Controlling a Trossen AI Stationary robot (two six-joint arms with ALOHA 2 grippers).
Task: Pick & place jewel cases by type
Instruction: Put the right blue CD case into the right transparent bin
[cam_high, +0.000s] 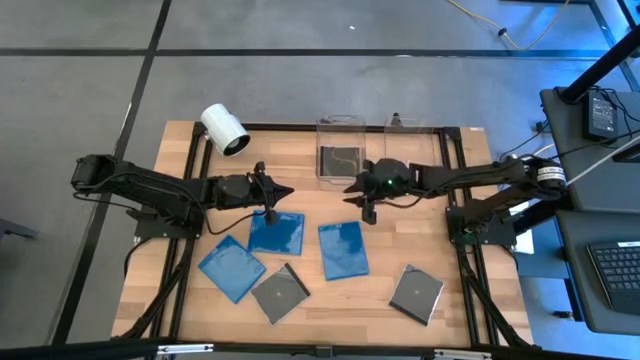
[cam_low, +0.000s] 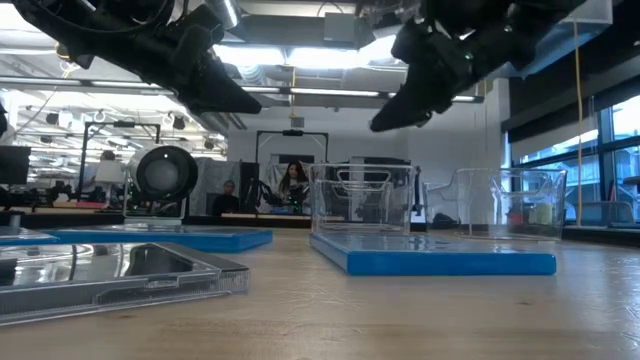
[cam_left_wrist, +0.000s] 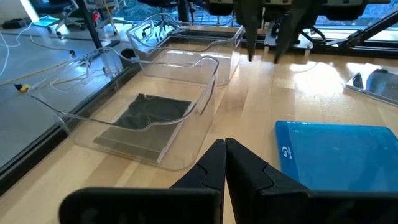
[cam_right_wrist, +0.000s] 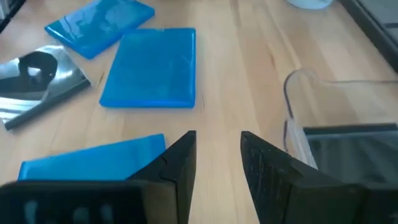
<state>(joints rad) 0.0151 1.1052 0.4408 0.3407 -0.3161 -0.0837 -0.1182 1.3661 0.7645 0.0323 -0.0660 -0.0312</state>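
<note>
Three blue jewel cases (cam_high: 276, 232) (cam_high: 231, 268) (cam_high: 343, 249) and two grey ones (cam_high: 280, 293) (cam_high: 416, 293) lie flat on the wooden table. Another dark case (cam_left_wrist: 149, 118) lies flat on the floor of the left clear bin (cam_high: 340, 150). My left gripper (cam_high: 286, 189) hangs shut above the table, over the far edge of a blue case (cam_left_wrist: 339, 155), with nothing in it. My right gripper (cam_right_wrist: 217, 155) hovers open near that bin's front, its fingers empty above bare wood; it faces the left gripper.
A second clear bin (cam_low: 510, 203) stands to the right of the first at the far edge. A white cylindrical camera (cam_high: 224, 129) lies at the far left corner. Bare wood shows between the bins and the row of cases.
</note>
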